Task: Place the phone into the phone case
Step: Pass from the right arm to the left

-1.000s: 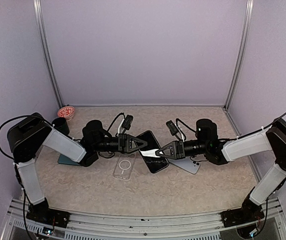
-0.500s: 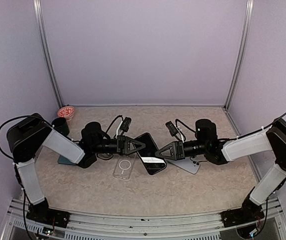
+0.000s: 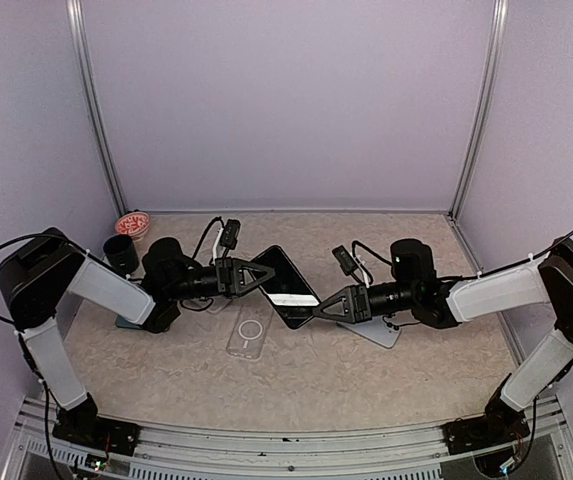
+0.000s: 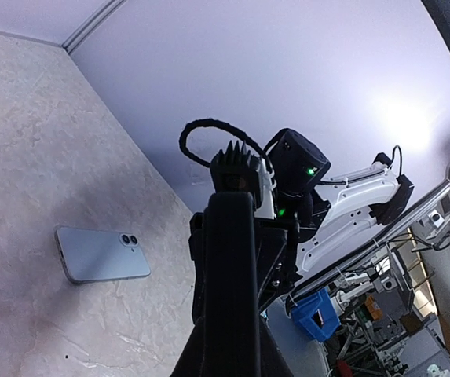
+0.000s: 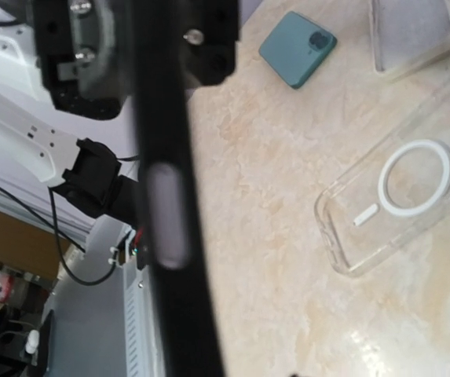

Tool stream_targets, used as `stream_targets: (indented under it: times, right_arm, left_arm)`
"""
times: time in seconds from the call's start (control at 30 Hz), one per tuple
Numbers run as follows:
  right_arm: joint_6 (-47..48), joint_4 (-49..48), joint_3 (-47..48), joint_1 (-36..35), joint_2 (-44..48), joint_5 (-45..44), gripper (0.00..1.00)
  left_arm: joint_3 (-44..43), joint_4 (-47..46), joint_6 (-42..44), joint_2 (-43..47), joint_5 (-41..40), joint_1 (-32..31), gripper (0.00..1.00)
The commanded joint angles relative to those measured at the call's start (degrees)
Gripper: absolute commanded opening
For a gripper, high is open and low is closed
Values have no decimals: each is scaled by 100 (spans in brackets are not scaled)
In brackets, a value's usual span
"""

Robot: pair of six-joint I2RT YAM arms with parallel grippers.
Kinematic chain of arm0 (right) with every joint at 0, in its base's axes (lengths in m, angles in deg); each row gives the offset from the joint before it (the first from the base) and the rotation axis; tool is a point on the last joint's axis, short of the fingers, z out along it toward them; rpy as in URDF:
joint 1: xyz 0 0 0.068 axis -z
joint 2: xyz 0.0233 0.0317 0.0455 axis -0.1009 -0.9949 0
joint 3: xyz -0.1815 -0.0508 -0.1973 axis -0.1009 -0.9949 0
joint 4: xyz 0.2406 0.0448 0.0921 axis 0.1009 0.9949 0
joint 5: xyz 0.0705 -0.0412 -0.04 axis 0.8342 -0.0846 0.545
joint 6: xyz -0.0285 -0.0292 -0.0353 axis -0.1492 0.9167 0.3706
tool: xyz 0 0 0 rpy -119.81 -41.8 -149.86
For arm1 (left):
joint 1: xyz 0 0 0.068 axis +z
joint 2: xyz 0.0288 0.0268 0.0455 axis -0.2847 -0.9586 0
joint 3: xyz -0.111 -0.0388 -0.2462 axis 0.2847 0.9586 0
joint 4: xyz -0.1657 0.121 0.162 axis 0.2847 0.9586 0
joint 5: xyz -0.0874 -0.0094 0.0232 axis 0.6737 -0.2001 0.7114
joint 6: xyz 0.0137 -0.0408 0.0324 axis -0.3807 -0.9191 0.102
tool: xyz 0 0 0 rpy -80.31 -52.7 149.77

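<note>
A black phone (image 3: 286, 287) hangs tilted above the table, with my left gripper (image 3: 264, 276) shut on its left end. In the left wrist view the phone (image 4: 229, 267) runs edge-on up the middle and hides the fingers. My right gripper (image 3: 316, 305) has its tip at the phone's lower right corner. In the right wrist view only the phone's edge with its side button (image 5: 164, 204) shows, with no fingers, so its grip is unclear. The clear phone case (image 3: 249, 333) with a white ring lies flat on the table just below the phone, and shows in the right wrist view as case (image 5: 401, 200).
A light blue phone (image 3: 378, 331) lies face down under the right arm. A teal phone (image 5: 297, 47) and a second clear case (image 5: 413, 31) lie near the left arm. A black cup (image 3: 120, 251) and a red-white round item (image 3: 132, 224) sit at the back left.
The left arm has raised the phone and drawn it back and to the left, tilting it. The right gripper has stayed at the phone's lower right corner.
</note>
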Motion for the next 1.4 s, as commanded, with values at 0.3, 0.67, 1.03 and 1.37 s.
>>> stream_targets:
  times: [0.3,0.67,1.03,1.37]
  right_arm:
    - [-59,277,400,-53,-147,-108,18]
    - [386,1402,670,-159,-131,-891,1]
    - [606,1323,602,-173,154,-1044,54]
    - [1851,2405,1091,-491,270,-2188,99]
  left_arm:
    - [21,-164,246,231,-82,8,0]
    - [81,134,519,290,-313,-39,0]
    - [155,39,364,274,-446,-28,0]
    - [68,303,262,161,-584,-78,0]
